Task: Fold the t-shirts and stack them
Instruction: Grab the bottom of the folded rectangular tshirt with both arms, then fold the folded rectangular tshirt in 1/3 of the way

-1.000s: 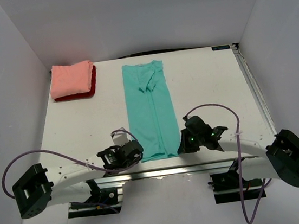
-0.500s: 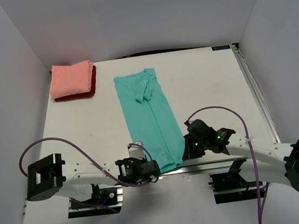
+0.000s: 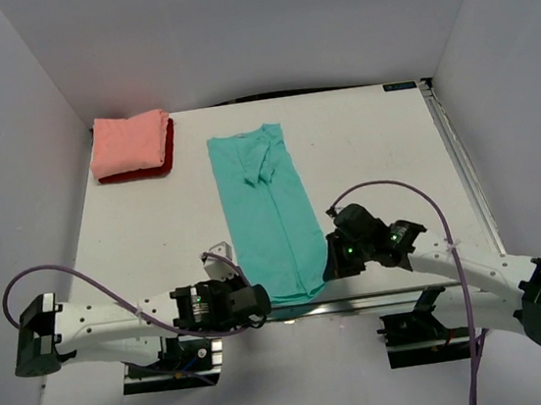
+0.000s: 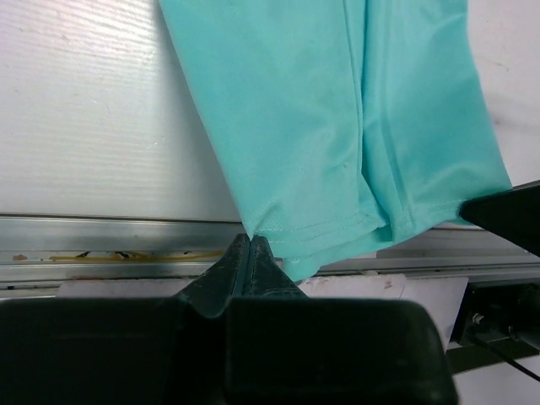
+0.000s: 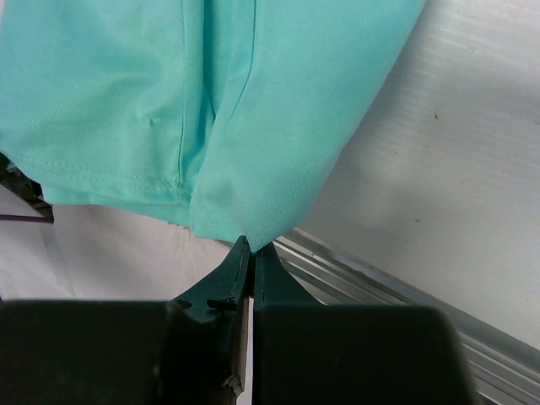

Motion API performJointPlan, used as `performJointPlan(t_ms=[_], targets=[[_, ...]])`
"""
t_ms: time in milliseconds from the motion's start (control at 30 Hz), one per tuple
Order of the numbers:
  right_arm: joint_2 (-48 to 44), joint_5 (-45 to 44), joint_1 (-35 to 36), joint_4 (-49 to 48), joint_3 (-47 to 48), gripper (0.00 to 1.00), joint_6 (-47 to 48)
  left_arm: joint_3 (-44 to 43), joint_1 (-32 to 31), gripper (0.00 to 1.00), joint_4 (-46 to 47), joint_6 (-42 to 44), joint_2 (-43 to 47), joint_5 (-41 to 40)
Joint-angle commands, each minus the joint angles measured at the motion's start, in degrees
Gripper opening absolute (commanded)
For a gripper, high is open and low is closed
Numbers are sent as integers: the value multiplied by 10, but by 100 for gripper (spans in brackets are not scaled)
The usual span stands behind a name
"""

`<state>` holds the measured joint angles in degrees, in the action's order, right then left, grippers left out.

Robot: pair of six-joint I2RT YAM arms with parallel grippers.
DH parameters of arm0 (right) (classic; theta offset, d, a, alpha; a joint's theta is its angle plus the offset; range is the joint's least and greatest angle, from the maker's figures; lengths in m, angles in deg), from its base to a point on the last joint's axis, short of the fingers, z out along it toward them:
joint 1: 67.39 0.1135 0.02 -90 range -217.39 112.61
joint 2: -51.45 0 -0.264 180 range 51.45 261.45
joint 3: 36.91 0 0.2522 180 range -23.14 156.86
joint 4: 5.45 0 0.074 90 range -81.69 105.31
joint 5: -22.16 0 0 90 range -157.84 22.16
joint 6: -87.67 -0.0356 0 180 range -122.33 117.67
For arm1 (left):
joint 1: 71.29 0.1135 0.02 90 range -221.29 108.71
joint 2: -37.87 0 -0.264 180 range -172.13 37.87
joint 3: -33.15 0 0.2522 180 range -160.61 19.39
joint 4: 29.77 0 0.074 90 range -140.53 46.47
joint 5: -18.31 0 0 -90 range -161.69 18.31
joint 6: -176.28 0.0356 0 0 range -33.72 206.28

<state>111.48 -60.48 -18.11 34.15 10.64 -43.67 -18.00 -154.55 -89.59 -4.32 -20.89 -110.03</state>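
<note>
The teal t-shirt point(image 3: 270, 212) lies as a long narrow strip down the middle of the table, its hem at the near edge. My left gripper point(image 3: 255, 303) is shut on the hem's left corner, and the left wrist view shows its closed tips point(image 4: 250, 241) pinching the teal t-shirt point(image 4: 337, 126). My right gripper point(image 3: 329, 264) is shut on the hem's right corner; the right wrist view has the tips point(image 5: 253, 245) closed on the teal t-shirt point(image 5: 169, 84). A folded salmon-pink t-shirt point(image 3: 129, 143) rests on a folded dark red t-shirt point(image 3: 148, 171) at the back left.
The white table point(image 3: 383, 149) is walled in by grey panels on the left, back and right. An aluminium rail point(image 4: 110, 240) point(image 5: 405, 291) runs along the near edge under the hem. Purple cables loop over both arms.
The teal shirt has slid toward the near edge, its far end shifting left. Both grippers stayed shut on the hem; both rose.
</note>
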Motion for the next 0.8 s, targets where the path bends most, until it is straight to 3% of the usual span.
performJointPlan(t_ms=[0,133,367,467,600,767], targets=[[18,6,5,4,51,0,17,-33,-2,0,-56,-21,2,-50],[47,-7,5,18,97,0,37,-44,-1,0,-103,-54,13,-73],[116,-47,4,31,185,0,73,-76,17,0,-195,-88,109,-154],[151,-59,2,21,208,0,81,-103,35,0,-206,-55,130,-178],[174,-71,1,8,219,0,82,-134,80,0,-210,15,90,-167],[177,-97,-5,-11,228,0,84,-144,175,0,-165,103,68,-126]])
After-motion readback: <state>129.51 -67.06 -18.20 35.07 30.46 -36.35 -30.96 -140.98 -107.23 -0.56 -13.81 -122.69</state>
